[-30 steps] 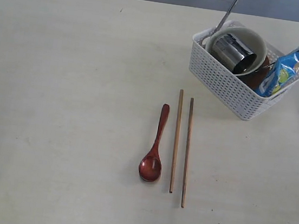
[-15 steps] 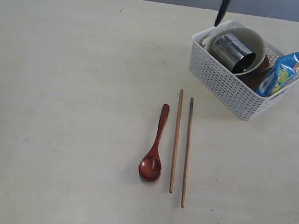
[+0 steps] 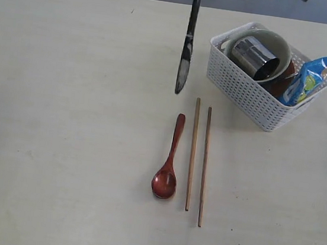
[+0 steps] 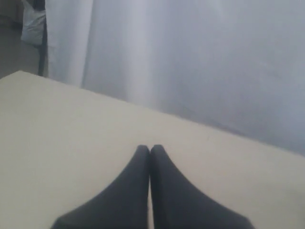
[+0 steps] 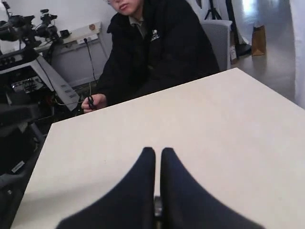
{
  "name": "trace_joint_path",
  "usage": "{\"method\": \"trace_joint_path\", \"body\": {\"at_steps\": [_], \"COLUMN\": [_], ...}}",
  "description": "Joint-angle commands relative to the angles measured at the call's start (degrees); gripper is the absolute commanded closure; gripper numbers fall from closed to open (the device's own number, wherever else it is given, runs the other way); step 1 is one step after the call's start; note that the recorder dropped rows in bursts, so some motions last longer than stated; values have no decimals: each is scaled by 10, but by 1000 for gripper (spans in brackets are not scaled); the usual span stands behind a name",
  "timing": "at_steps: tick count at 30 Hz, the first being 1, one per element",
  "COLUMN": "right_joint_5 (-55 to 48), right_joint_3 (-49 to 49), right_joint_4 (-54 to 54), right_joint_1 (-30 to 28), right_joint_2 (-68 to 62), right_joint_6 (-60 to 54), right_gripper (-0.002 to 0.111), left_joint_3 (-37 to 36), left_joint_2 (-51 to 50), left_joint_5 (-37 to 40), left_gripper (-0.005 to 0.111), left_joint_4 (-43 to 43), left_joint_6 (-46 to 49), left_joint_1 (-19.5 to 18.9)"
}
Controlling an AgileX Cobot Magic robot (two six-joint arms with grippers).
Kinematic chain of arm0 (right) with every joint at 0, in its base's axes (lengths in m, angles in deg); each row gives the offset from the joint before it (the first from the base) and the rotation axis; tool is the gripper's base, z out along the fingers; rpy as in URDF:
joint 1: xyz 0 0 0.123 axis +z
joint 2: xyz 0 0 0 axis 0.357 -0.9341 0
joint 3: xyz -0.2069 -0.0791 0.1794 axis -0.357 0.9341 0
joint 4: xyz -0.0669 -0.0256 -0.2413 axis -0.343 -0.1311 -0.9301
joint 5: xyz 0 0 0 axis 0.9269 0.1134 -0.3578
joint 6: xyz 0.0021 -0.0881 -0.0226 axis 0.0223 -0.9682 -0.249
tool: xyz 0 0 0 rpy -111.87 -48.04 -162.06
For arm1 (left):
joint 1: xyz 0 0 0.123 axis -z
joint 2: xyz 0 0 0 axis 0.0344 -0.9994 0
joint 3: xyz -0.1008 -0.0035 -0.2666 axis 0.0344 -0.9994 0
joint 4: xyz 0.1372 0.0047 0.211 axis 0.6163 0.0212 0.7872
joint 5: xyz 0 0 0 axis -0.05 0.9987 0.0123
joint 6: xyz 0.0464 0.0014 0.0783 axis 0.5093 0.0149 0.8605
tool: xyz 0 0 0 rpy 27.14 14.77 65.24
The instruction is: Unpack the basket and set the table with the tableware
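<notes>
— On the table (image 3: 63, 116)?
— At the upper right of the exterior view, a white basket (image 3: 245, 91), holding a cream bowl (image 3: 280, 44) with a steel cup (image 3: 254, 56) lying in it, plus a brown plate (image 3: 280, 84) and a blue packet (image 3: 308, 77).
— Outside it?
— Knife (image 3: 187, 48) hanging tip-down in the air, left of the basket. Below it, two chopsticks (image 3: 193, 156) lying side by side, spoon (image 3: 168, 159) just left of them.
— Grippers?
— Left gripper (image 4: 150, 150) pinched fully together, empty. Right gripper (image 5: 157, 151) closed to a slit, seemingly on the knife.
</notes>
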Motion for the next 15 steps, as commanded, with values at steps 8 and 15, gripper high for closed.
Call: {"method": "trace_joint_path", "body": {"at_steps": [8,15], "right_joint_5": [-7,-7], "right_joint_3": [34,34], "right_joint_4": [71,72], "right_joint_1": [57,57], "right_joint_2": [5,5], "right_joint_6": [-87,-76], "right_gripper": [109,109], "left_joint_3": [-2,3], "left_joint_2": [2,-24], "left_joint_5": [-240,-407], "left_gripper": [107,105], "left_joint_4": [-36,4], "left_joint_6": [-23,-96], "left_joint_1": [-2,-2]}}
